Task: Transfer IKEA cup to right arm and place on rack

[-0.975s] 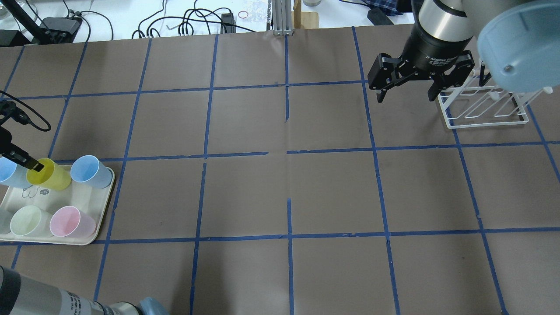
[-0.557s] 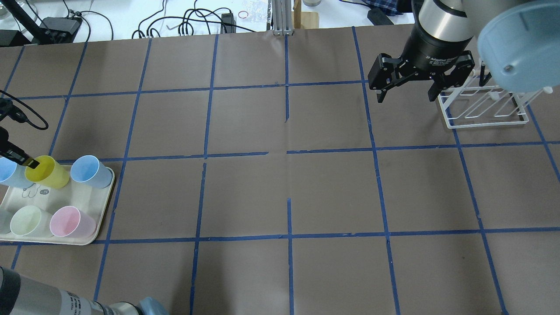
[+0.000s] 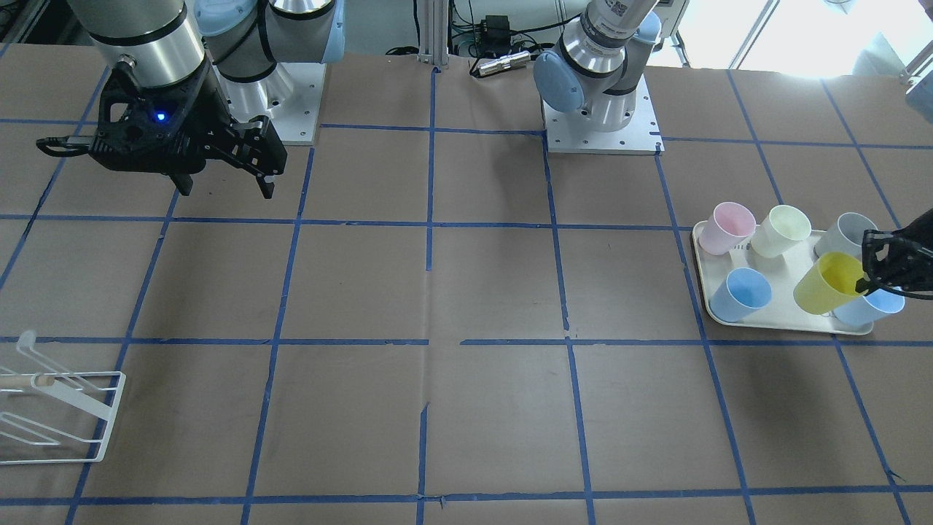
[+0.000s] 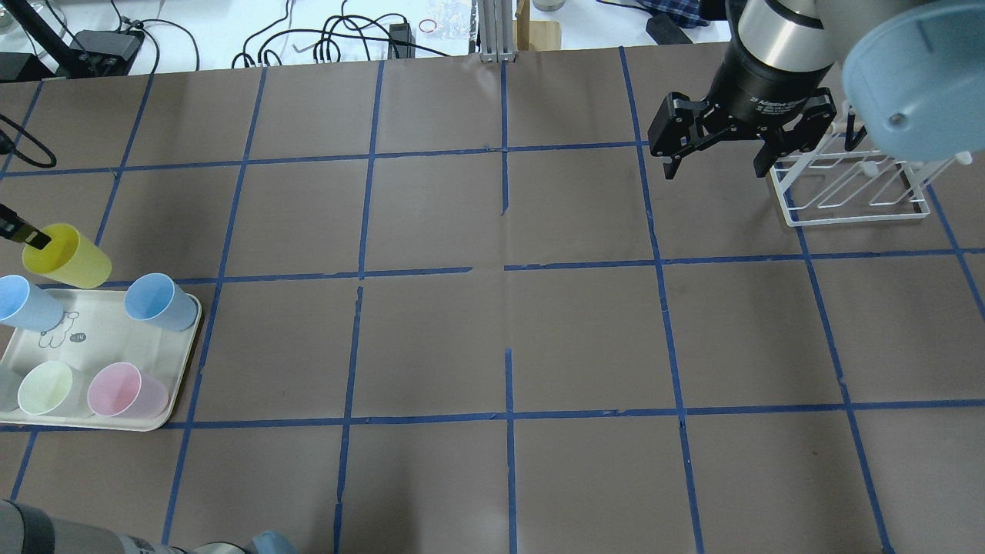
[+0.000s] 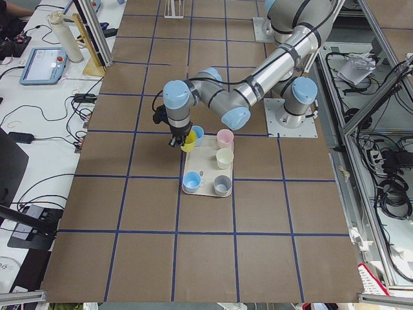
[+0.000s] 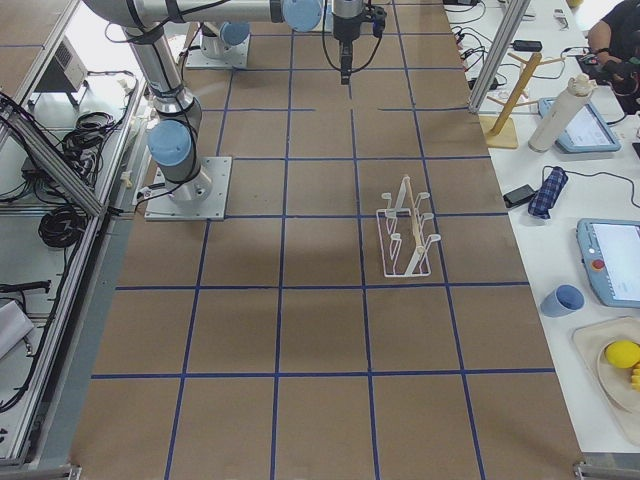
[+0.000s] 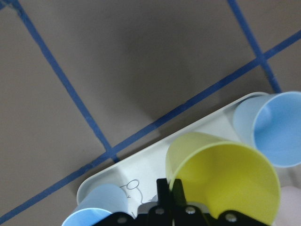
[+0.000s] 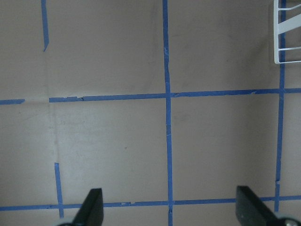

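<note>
The bright yellow IKEA cup (image 4: 69, 258) hangs tilted in my left gripper (image 4: 31, 237), which is shut on its rim, one finger inside and one outside. The cup is lifted above the far end of the cream tray (image 4: 100, 346). It also shows in the front view (image 3: 827, 283), the left side view (image 5: 188, 141) and the left wrist view (image 7: 225, 179). My right gripper (image 4: 716, 165) is open and empty, held high near the white wire rack (image 4: 854, 188). The rack also shows in the front view (image 3: 65, 415) and the right side view (image 6: 408, 240).
The tray holds two blue cups (image 4: 158, 300) (image 4: 23, 300), a pink cup (image 4: 123, 388), a pale cream cup (image 4: 46, 388) and a grey cup (image 3: 853, 230). Brown paper with a blue tape grid covers the table. Cables lie beyond the far edge.
My left gripper has lifted the yellow cup off the tray and carried it toward the table's far side. The right arm has hardly moved.
</note>
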Controlling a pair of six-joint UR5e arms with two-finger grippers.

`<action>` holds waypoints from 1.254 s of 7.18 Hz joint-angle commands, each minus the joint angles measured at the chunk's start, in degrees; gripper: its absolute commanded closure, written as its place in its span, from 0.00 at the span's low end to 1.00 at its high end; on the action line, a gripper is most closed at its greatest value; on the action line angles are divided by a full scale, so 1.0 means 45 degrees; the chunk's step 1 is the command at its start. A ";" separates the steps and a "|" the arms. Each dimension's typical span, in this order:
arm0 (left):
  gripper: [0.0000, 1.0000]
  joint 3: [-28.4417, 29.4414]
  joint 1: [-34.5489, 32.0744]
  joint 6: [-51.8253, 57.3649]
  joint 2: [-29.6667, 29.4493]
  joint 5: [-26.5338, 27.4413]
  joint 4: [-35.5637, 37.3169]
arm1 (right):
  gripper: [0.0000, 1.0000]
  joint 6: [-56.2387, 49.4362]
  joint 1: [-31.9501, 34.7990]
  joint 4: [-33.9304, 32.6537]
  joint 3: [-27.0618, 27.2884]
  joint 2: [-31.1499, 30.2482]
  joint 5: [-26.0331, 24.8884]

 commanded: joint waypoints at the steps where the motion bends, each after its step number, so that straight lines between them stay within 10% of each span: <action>1: 1.00 0.1482 -0.2038 -0.2610 0.0651 -0.0332 -0.1971 | 0.00 -0.0065 -0.0260 0.1220 -0.0374 -0.0115 0.0000; 5: 1.00 0.0906 -0.4060 -0.6546 0.1782 -0.5532 -0.4528 | 0.00 -0.1231 -0.2638 0.4890 -0.1740 -0.0214 0.1542; 9: 1.00 -0.3500 -0.4526 -0.9010 0.2681 -1.3843 -0.4810 | 0.00 -0.1276 -0.3895 0.7807 -0.1687 -0.0020 0.7052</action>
